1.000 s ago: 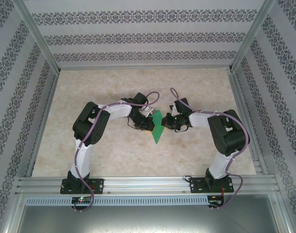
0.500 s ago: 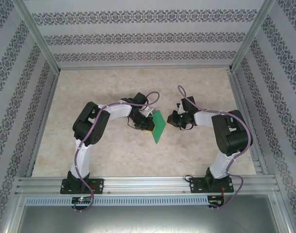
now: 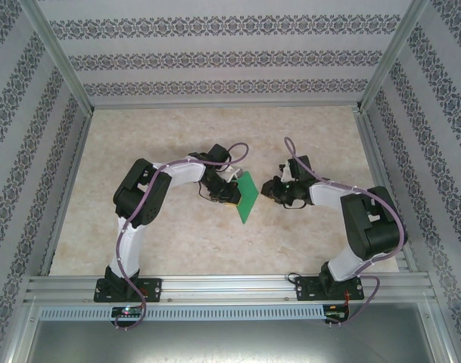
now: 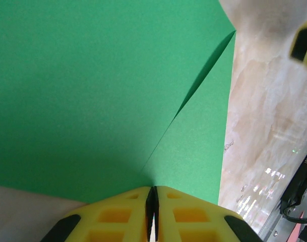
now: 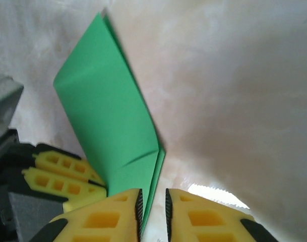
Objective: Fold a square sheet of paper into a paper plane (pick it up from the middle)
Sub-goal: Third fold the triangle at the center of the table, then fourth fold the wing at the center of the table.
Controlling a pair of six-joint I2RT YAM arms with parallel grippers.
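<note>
Top external: right gripper (image 3: 266,190) farther right of green sheet (image 3: 247,198), jaws newly parted.

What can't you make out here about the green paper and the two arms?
- Top view: the green paper is too small to count its folds, and the left tool covers its left edge.
- Left wrist view: the paper runs off the top and left edges of the picture, so its full outline is lost.
- Right wrist view: the paper's lower corner slips behind the right tool, so whether they touch is unclear.
</note>
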